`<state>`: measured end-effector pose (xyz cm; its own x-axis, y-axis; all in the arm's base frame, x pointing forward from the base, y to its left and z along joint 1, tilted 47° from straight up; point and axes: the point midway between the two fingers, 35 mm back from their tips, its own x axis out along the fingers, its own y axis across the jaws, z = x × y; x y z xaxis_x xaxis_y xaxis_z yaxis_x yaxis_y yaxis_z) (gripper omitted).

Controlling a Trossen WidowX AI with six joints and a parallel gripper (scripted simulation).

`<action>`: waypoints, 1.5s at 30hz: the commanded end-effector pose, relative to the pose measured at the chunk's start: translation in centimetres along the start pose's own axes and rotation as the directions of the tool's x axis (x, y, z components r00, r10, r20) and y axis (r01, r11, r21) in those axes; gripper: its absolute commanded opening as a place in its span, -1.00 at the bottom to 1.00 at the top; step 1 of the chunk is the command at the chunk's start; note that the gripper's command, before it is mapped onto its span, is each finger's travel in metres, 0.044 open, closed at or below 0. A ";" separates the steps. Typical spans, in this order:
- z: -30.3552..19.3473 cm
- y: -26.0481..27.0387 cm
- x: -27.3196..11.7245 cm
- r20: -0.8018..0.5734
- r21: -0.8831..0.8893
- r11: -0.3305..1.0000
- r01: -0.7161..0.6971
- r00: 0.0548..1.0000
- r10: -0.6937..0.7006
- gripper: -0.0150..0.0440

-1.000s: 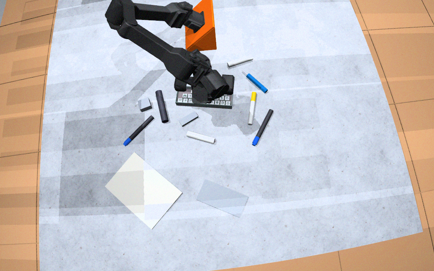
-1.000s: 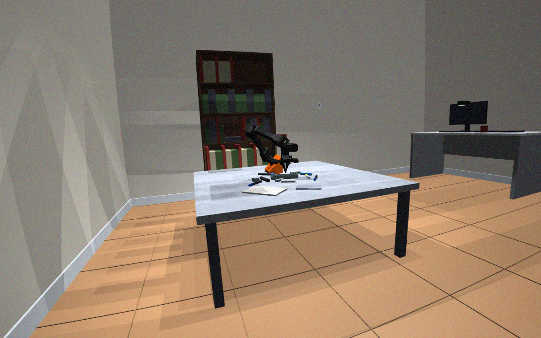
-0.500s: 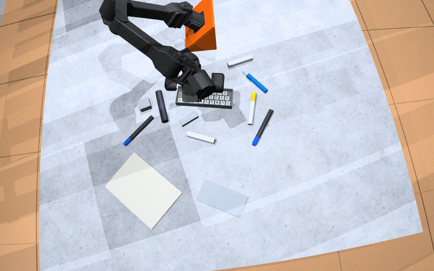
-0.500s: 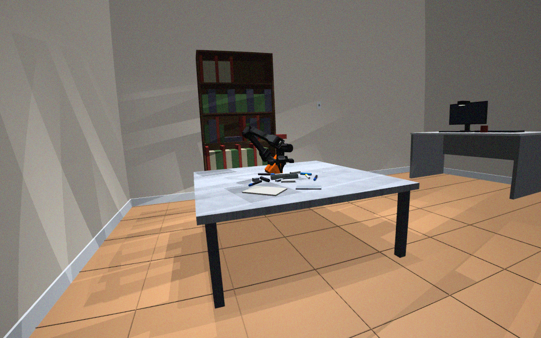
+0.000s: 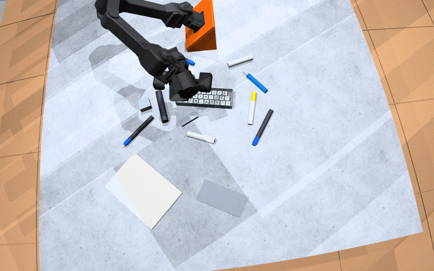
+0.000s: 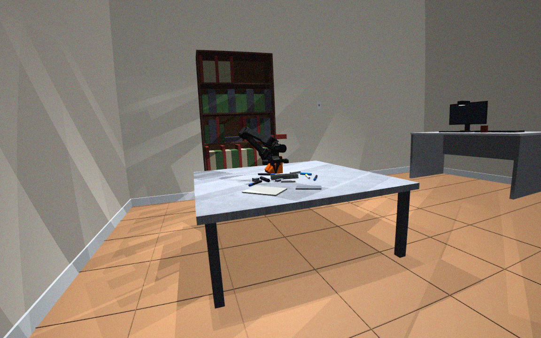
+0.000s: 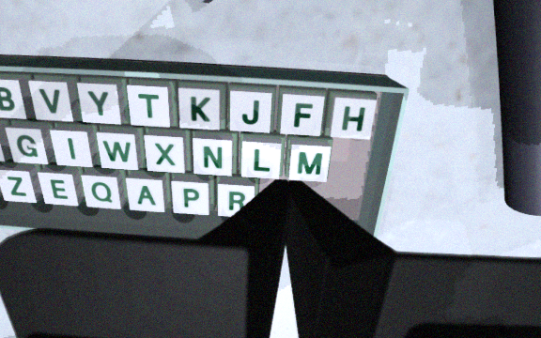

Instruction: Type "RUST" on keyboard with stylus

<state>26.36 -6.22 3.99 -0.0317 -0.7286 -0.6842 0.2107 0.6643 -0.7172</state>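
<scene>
The keyboard (image 5: pixel 217 98) (image 7: pixel 385 141) lies flat on the desk, with white keys and green letters. My gripper (image 5: pixel 182 96) (image 7: pixel 286 193) is shut with nothing between its fingers. Its tips are low over the keyboard's end, just past the R key (image 7: pixel 237 199) and below the M key (image 7: pixel 311 165). Several pen-like things lie loose on the desk: a blue pen with a thin tip (image 5: pixel 256 82), a white pen with a yellow cap (image 5: pixel 252 107), three dark pens with blue ends (image 5: pixel 262 127) (image 5: pixel 138 130) and a thick dark cylinder (image 5: pixel 161 106) (image 7: pixel 533 117). I cannot tell which is the stylus.
The arm's orange base (image 5: pixel 202 30) stands at the back. Two white sticks (image 5: pixel 240 61) (image 5: pixel 200 137) and two small grey blocks (image 5: pixel 145 105) (image 5: pixel 188 120) lie around the keyboard. A cream sheet (image 5: pixel 147 190) and a grey card (image 5: pixel 222 197) lie nearer the front.
</scene>
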 end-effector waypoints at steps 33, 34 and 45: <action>-2.9 9.9 -0.2 0.005 0.001 1.000 -0.004 1.000 0.004 -0.49; -2.9 9.9 -0.2 0.005 0.001 1.000 -0.004 1.000 0.004 -0.49; -2.9 10.1 -4.9 0.005 -0.004 1.000 -0.010 1.000 0.010 -0.49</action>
<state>25.34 2.05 -2.18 -0.0480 -0.7315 -0.6802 0.2005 0.6601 -0.7240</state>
